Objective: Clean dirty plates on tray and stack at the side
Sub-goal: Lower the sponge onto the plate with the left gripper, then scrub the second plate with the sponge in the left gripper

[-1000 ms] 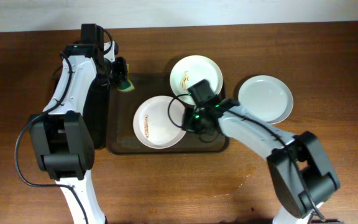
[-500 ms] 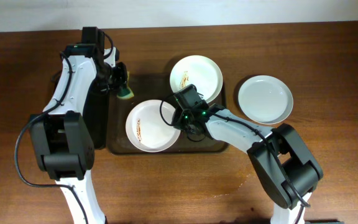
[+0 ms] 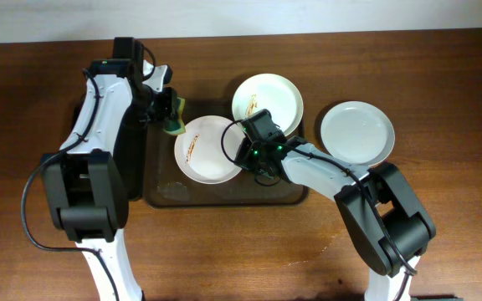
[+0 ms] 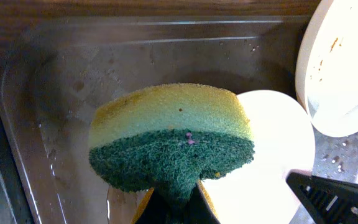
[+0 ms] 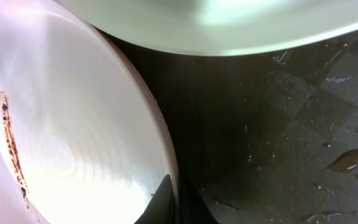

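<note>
right gripper grips right rim of smeared plate over tray; left gripper pinches sponge beside its left rim.

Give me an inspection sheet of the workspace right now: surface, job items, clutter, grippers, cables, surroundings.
Surface: brown wooden table; tray wet with droplets.
Job's things: held plate, smeared, over the tray; rear plate, smeared, at the tray's far right corner; clean plate on the table right of the tray.
Clutter: black tray under the left arm.
Grippers: left gripper shut on sponge; right gripper shut on the held plate's rim.
Cables: black cable looping beside the left arm.
Surroundings: white wall strip beyond the table.
</note>
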`<state>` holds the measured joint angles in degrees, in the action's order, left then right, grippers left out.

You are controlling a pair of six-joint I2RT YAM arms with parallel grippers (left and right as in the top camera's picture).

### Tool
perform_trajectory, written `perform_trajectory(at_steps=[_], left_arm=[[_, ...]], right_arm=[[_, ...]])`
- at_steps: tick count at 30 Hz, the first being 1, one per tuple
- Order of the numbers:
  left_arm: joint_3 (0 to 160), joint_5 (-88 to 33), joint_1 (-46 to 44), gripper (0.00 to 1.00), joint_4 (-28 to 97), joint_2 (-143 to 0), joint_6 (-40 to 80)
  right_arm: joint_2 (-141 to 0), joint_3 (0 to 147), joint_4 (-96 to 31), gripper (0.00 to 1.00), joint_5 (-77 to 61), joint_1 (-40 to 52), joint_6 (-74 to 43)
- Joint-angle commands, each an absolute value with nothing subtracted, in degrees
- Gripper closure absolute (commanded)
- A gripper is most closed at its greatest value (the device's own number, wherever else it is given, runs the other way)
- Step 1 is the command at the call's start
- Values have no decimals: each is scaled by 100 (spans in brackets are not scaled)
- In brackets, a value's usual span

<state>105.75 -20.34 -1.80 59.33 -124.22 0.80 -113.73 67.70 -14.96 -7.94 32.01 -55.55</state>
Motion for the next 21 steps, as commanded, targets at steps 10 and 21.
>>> perform_trajectory(at_steps=[10, 21], left_arm=[[9738, -460, -1135, 99, 5354, -12691, -355], [9629, -2058, -1153, 99, 6477, -13026, -1166]], right_arm=[[-11476, 6781, -1518, 96, -753, 3183, -5443], [-11474, 6781, -1514, 96, -838, 3175, -5400]])
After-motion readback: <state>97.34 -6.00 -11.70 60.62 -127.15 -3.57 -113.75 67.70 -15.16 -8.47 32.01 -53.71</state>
